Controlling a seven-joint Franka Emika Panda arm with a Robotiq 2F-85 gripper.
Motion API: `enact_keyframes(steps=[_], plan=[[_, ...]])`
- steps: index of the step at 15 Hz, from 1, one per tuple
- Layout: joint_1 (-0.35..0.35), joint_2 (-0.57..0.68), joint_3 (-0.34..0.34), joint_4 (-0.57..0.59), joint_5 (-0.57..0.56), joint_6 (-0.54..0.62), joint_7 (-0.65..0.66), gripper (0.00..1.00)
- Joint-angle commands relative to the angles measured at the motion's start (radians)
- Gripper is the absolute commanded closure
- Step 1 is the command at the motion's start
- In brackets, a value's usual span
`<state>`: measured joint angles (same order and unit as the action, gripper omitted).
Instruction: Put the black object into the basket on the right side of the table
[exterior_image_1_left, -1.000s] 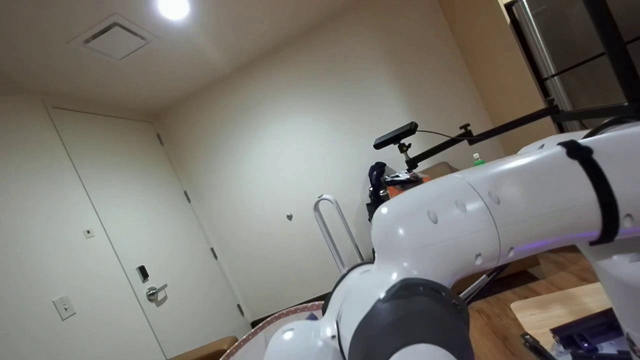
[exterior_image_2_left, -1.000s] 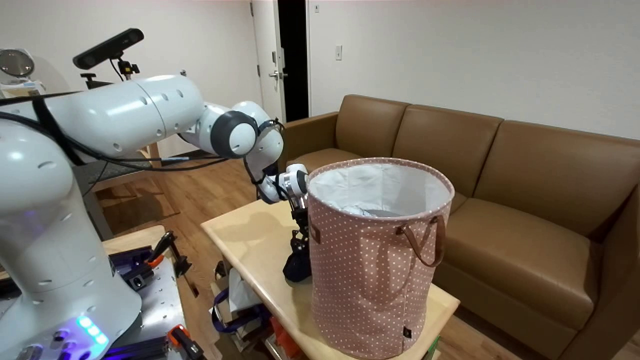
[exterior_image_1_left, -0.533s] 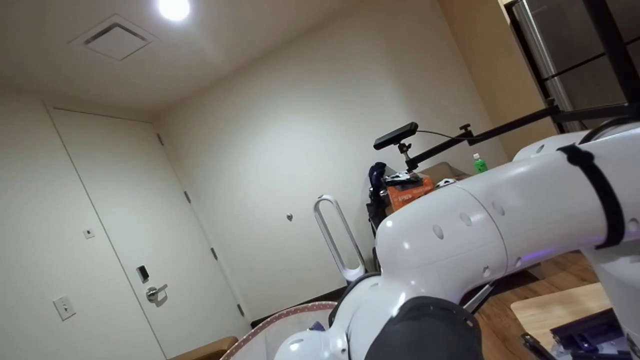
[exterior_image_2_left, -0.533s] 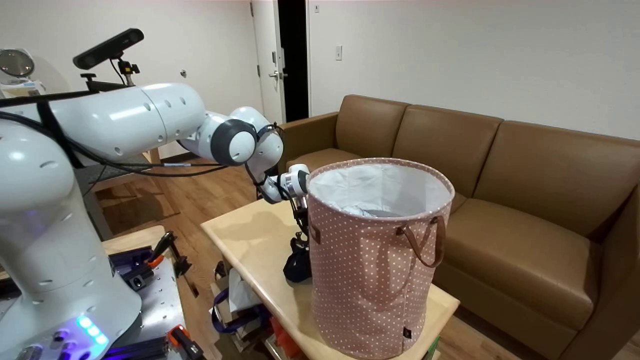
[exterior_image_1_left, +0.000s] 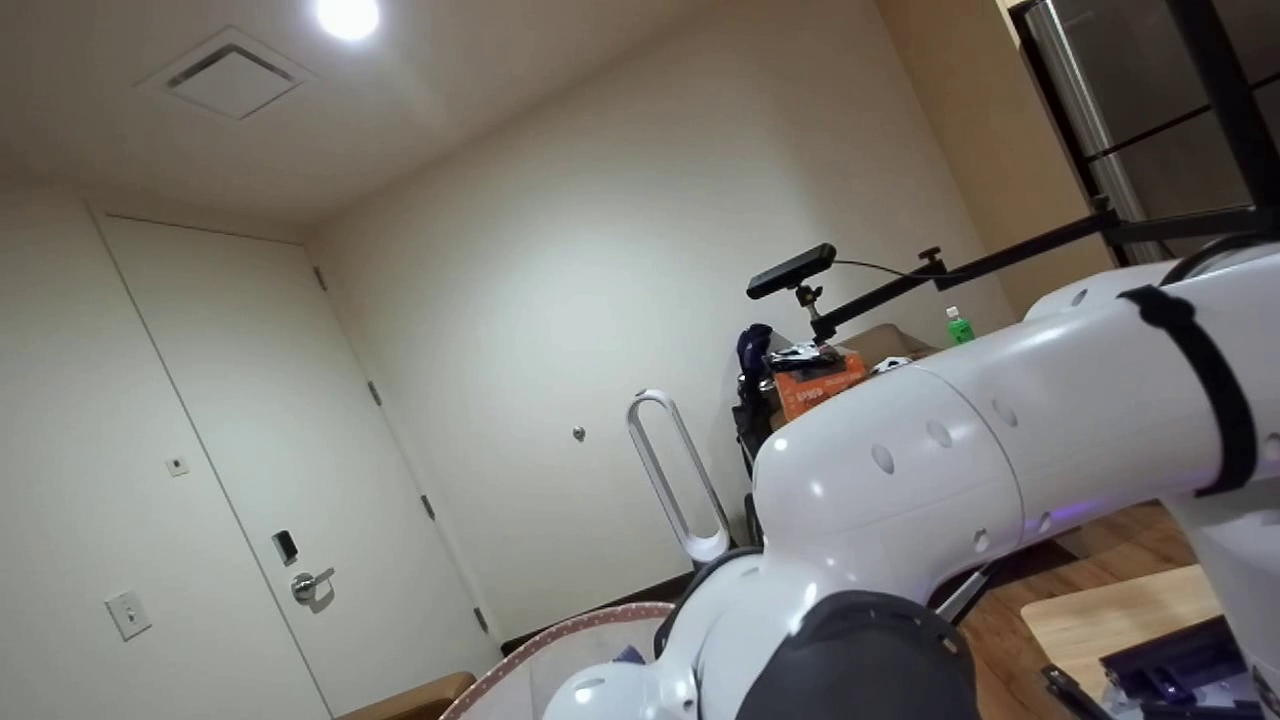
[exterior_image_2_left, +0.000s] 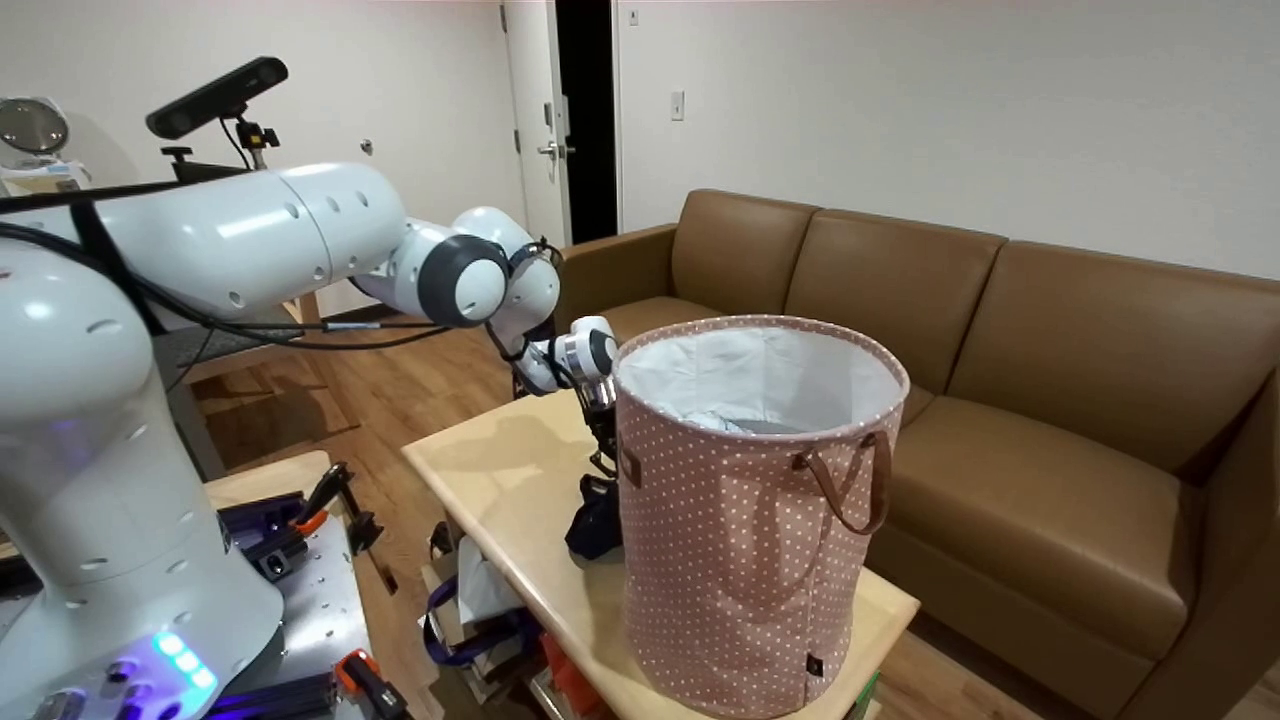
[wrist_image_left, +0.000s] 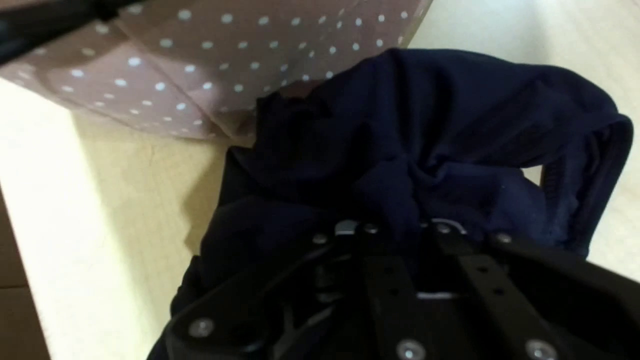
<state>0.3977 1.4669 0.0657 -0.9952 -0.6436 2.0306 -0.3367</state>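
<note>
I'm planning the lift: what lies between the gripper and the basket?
Bunched dark cloth lies between the gripper and the basket, in the wrist view.

A ceiling light (exterior_image_1_left: 347, 16) glares, upper left, in an exterior view; the wrist view is dim around the tool (wrist_image_left: 404, 235).

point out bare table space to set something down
Bare table: the end away from the basket, up to the dark cloth; a narrower strip between cloth and table edge. Crowded: beside the basket, where the gripper holds cloth.
</note>
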Motion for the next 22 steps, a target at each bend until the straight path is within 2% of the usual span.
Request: enact_keyframes(steps=[1,9,11,13,14,17,18,19,22], plan=[[0.010,-0.049,0.028,0.010,-0.002,0.015,-0.047,0.95],[0.027,-0.406,-0.006,-0.245,-0.031,0.127,0.131,0.95],[0.032,-0.500,-0.016,-0.320,-0.033,0.125,0.194,0.95],[0.025,-0.588,-0.013,-0.399,-0.028,0.091,0.204,0.95],[0.030,-0.460,-0.011,-0.237,-0.004,0.091,0.151,0.87],[0.025,-0.547,-0.008,-0.331,-0.010,0.083,0.170,0.87],[0.017,-0.515,0.009,-0.297,0.012,0.058,0.129,0.96],[0.024,-0.521,0.005,-0.293,0.010,0.061,0.147,0.96],[0.019,-0.643,0.019,-0.380,0.011,0.173,0.209,0.96]])
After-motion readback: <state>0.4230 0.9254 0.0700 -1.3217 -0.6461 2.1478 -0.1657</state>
